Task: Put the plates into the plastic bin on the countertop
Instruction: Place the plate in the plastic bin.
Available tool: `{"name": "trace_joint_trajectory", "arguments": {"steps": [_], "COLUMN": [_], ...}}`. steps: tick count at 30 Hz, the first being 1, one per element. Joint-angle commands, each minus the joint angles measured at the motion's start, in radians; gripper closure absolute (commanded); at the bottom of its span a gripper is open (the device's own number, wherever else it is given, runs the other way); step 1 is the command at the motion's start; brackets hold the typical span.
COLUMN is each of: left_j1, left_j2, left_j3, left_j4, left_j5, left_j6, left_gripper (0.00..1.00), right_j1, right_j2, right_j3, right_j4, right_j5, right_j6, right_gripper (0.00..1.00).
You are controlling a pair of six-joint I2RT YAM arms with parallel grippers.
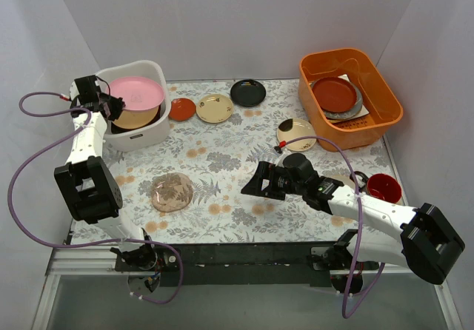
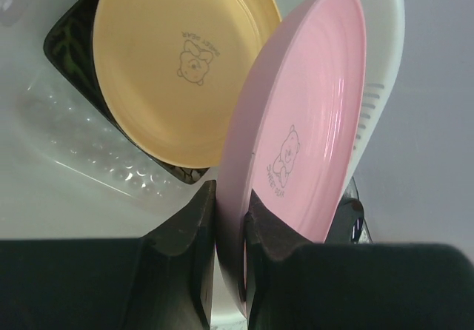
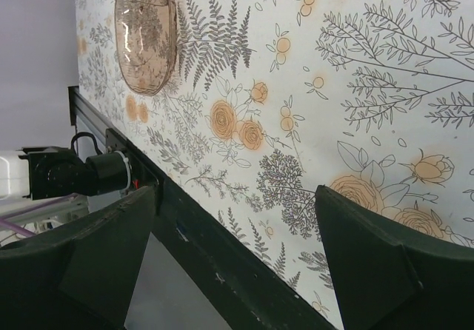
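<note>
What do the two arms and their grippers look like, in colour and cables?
Both arms, left arm and right arm, have white links and boxy black joints. A purple cable loops along each. The left gripper and right gripper have matte black, wedge-shaped fingers.

The pink plate [image 2: 311, 115] bears a small grey bear drawing, as does the yellow plate [image 2: 178, 64]. The square plate [image 2: 68, 58] is black with green leaves. The bin [image 1: 141, 138] is white. The surface [image 1: 237, 160] is pale, printed with grey ferns and orange flowers. The floral plate [image 1: 172, 192] is brownish. The tub [image 1: 385, 100] is orange and the mug [image 1: 384, 187] red.
</note>
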Motion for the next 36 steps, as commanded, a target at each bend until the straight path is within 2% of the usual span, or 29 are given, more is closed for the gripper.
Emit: {"name": "trace_joint_trajectory", "arguments": {"steps": [1,13,24,33,34,36], "left_j1": [0.002,-0.007,-0.019,-0.037,-0.037,-0.039], "left_j2": [-0.05,0.039,0.122,0.169,0.168,0.174], "left_j3": [-0.019,0.0,0.024,0.053,0.053,0.058], "left_j4": [0.01,-0.018,0.002,-0.002,-0.002,0.004], "left_j5": [-0.114,-0.132,-0.155,-0.23,-0.238,-0.246], "left_j6": [-0.065,-0.13,-0.111,-0.093,-0.094,-0.088], "left_gripper": [1.0,1.0,1.0,1.0,0.99,0.89], "right_j1": [-0.006,-0.006,-0.006,-0.004,-0.006,-0.006], "right_j2": [0.003,0.007,0.015,0.018,0.021,0.023], "right_j3": [-0.013,-0.041,-0.05,-0.057,-0.054,-0.057], "right_j4": [0.029,0.042,0.046,0.048,0.048,0.048], "right_j5": [-0.011,-0.014,-0.017,-0.022,-0.022,-0.023], "right_j6": [-0.016,-0.009,-0.012,-0.01,-0.01,-0.012], "right_gripper": [0.04,0.04,0.05,0.05,0.05,0.05]}}
